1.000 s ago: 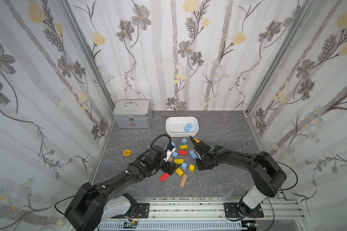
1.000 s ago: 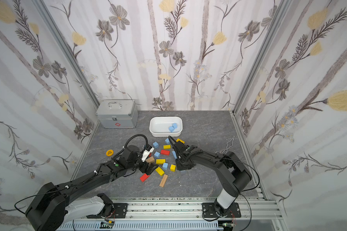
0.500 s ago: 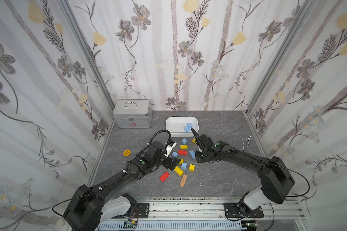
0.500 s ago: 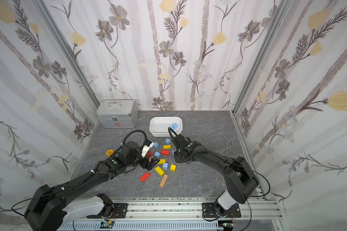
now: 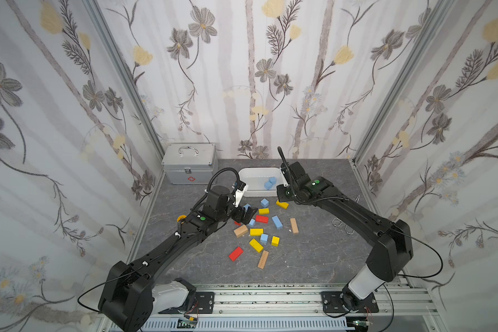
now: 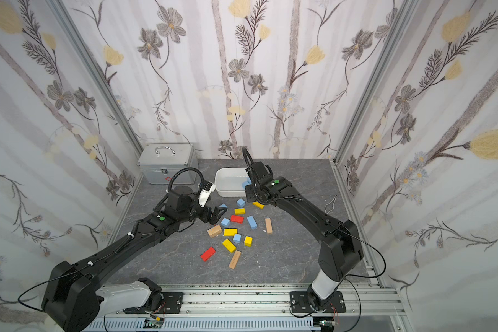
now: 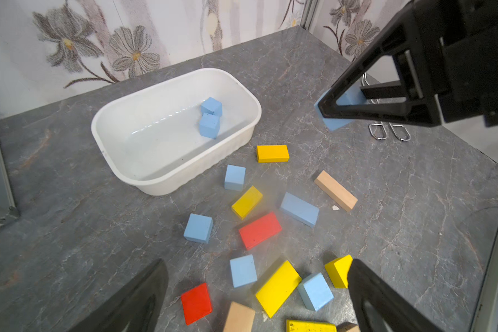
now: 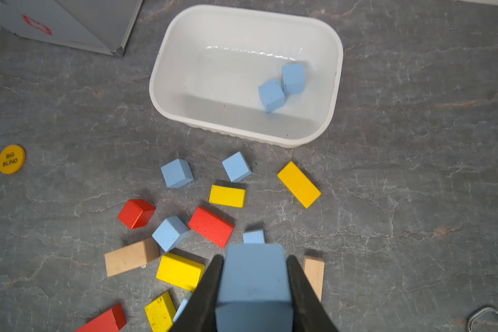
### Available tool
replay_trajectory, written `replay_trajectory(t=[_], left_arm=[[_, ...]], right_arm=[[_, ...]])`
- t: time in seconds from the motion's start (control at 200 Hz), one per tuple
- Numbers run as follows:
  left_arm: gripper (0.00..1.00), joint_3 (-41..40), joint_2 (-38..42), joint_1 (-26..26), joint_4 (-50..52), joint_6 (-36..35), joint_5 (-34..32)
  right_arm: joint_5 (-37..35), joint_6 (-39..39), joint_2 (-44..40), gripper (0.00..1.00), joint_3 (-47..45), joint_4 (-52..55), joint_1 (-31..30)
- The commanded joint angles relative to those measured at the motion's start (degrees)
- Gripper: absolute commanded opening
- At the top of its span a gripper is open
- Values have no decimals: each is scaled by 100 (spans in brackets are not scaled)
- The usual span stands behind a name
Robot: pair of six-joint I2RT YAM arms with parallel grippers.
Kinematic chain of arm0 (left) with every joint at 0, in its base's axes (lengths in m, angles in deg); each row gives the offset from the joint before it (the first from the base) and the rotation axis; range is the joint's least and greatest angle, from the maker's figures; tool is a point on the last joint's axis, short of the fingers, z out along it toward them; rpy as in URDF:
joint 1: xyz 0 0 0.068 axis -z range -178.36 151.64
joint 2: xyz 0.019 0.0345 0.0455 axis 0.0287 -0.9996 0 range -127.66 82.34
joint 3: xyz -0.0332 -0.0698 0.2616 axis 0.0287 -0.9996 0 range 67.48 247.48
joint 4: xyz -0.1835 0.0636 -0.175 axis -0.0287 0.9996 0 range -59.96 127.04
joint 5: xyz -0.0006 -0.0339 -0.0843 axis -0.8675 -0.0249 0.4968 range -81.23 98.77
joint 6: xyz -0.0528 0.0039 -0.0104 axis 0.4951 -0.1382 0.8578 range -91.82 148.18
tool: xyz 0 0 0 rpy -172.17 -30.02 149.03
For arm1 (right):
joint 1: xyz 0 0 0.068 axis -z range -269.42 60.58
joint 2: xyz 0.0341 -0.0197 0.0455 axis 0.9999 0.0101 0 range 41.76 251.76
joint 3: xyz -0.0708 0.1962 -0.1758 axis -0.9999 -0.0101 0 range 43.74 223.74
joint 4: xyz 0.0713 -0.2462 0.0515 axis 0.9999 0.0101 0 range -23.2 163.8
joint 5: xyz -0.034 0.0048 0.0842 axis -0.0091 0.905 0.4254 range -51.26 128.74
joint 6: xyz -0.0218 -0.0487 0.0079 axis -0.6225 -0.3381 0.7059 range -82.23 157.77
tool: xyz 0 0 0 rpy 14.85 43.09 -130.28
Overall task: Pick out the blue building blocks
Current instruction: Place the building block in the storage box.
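Carry step: right gripper (image 8: pixel 255 260) is clamped on 1 blue block (image 8: pixel 253 287), just short of the tub (image 7: pixel 173 186). 2 blue blocks (image 8: pixel 270 95) lie in the tub by the table's back edge, 5 loose (image 7: pixel 198 228) mid-table. Left gripper (image 5: pixel 247 213) is wide open and empty. Next: clear the rim, then release.

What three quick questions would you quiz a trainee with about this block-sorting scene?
1. True or false: the white tub holds two blue blocks.
2. What does the right gripper hold? A) a red block B) a blue block C) nothing
3. Fill in: the left gripper has its jaws ____.
Key: 1 true; 2 B; 3 open.
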Motion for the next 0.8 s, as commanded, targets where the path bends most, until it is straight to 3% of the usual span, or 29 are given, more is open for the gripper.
replay_trajectory(t=[0.0,0.38,0.794], left_arm=[[100,182,-104,-168,-254,-186,69],[100,372,-932,-756,-959,-108,332],[100,591,-1866,-895,-1359,3,555]], right_arm=[[-60,-136,285,0,488,-126,59],[-113,-370,1531,0,2125,70,402],[-74,-771,2819,0,3126,103,626]])
